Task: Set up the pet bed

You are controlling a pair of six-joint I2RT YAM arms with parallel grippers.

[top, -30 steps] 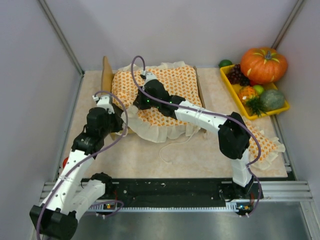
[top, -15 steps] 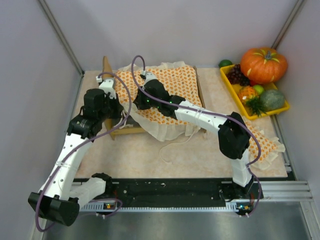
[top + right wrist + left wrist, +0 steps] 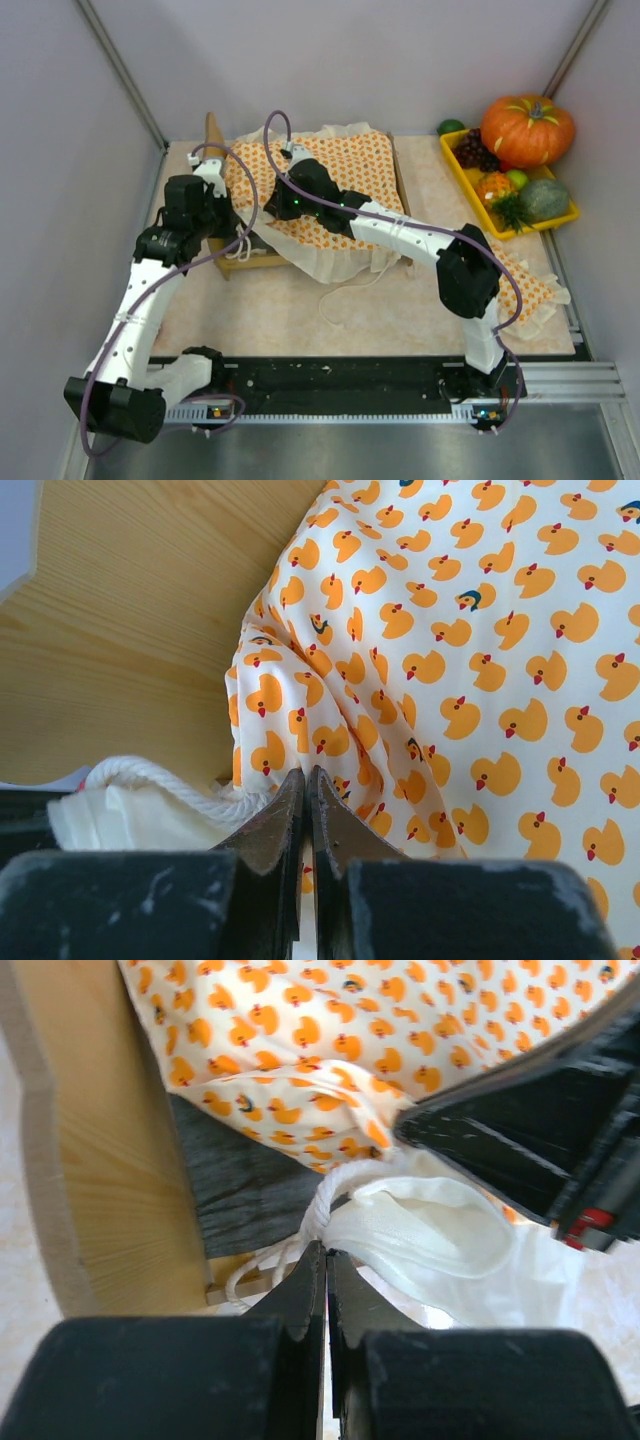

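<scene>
The pet bed (image 3: 244, 262) lies at the back left, its wooden headboard (image 3: 213, 140) at the left end. An orange duck-print bedspread (image 3: 340, 165) with a white ruffle covers most of it. My left gripper (image 3: 237, 215) is at the bed's near-left corner, by the headboard (image 3: 110, 1160), and is shut on the bedspread's white ruffle (image 3: 420, 1230) where its cord gathers, above the dark grey base (image 3: 240, 1185). Just to its right my right gripper (image 3: 272, 205) is shut on a bunched fold of the duck-print cloth (image 3: 480, 680), with wood (image 3: 130, 610) behind it.
A yellow tray (image 3: 468, 180) of fruit and a pumpkin (image 3: 527, 128) stand at the back right. A small duck-print pillow (image 3: 540, 285) lies at the right, partly under the right arm. A white cord (image 3: 345, 295) trails on the table in front of the bed.
My left gripper has risen a little and moved slightly away from me, drawing the ruffle with it and baring more of the bed's near-left wooden corner. The right arm has hardly moved.
</scene>
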